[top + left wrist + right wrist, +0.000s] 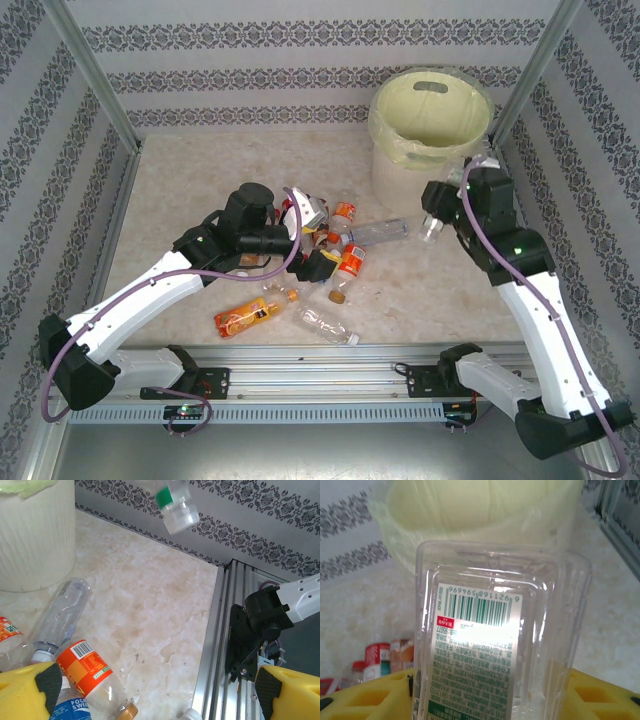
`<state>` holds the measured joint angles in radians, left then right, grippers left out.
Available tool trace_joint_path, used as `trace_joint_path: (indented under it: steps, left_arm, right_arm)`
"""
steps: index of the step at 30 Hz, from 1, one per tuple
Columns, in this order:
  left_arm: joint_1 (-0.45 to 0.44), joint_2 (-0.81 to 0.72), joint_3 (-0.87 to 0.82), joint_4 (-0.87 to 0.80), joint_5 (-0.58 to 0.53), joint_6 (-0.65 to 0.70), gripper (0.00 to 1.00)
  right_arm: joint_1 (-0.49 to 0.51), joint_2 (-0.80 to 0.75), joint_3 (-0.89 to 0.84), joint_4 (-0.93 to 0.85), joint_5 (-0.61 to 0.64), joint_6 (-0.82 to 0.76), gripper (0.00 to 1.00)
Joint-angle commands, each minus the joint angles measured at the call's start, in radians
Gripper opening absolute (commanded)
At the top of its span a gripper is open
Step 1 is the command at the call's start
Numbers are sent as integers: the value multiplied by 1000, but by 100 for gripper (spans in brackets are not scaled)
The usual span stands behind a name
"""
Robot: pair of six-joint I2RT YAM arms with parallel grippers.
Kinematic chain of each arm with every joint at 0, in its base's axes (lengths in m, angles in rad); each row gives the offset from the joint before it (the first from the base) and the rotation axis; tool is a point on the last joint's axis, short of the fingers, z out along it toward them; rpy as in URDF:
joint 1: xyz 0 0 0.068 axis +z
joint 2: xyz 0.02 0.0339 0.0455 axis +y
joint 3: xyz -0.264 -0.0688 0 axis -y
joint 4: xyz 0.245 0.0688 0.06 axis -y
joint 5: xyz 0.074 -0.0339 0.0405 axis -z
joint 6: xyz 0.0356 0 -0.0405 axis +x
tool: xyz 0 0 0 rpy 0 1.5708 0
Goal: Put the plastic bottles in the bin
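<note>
Marble-look tabletop, patterned walls all round, and the right gripper (432,225) is clamped on a clear green-labelled bottle (480,645), holding it up off the table, I'd say so it can clear the rim. It hangs just beside the bin (392,175), on the near side, not above the opening. The left gripper (159,690) stands wide apart, gripping nothing, poised over the bottle pile (340,250), an orange-labelled bottle (85,667) close by one finger.
</note>
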<state>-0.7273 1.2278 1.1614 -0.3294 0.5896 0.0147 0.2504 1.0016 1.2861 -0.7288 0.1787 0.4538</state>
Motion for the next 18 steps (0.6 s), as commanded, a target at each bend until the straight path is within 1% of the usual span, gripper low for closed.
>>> trace_joint_path:
  steps: [1, 7, 12, 18]
  left_arm:
    - [-15, -21, -2, 32, -12, -2, 100]
    - [-15, -21, -3, 29, -19, 2, 100]
    - [-15, -21, -2, 30, -18, 2, 100]
    - [-15, -17, -2, 30, -20, 4, 100]
  right_arm:
    - [-22, 57, 110, 75, 6, -60, 59]
    - [-61, 189, 292, 151, -15, -94, 59]
    - [-83, 300, 418, 230, -6, -128, 58]
    - [-106, 458, 570, 264, -6, -174, 58]
